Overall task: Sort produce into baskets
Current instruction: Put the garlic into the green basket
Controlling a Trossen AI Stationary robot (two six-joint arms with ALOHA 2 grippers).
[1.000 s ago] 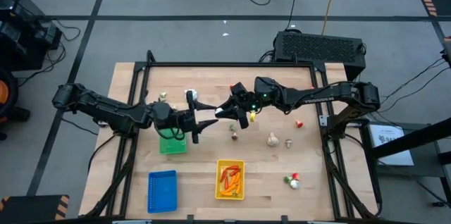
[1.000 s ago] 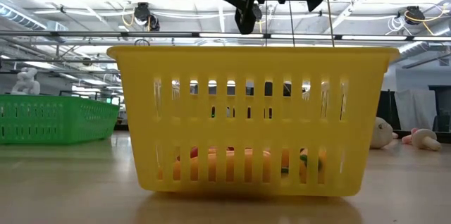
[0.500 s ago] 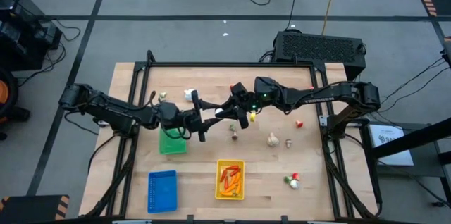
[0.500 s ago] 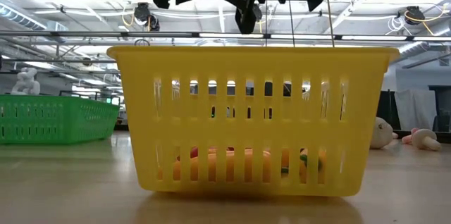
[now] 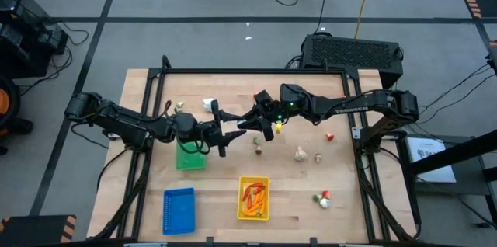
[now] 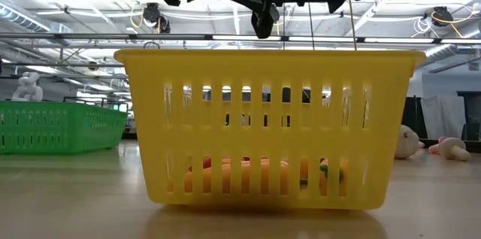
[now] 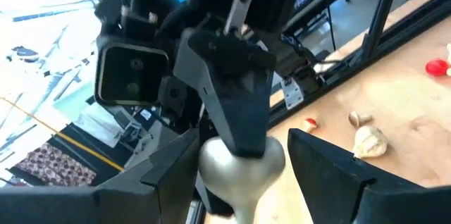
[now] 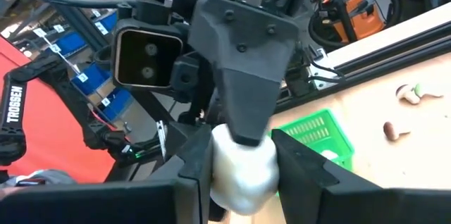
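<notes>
Looking from above, the yellow basket (image 5: 254,198) holds carrots and peppers, the blue basket (image 5: 178,210) looks empty, and several pieces lie loose on the surface (image 5: 295,193). Level view: orange pieces inside yellow. Wrist views: both grippers meet mid-air over a white bulb (image 8: 243,168) (a handover, likely), right jaws clamped on it, left jaws apart around it.

Overhead looks straight down; low camera sits close in front of the yellow basket (image 6: 263,126); wrist cameras face each other.
</notes>
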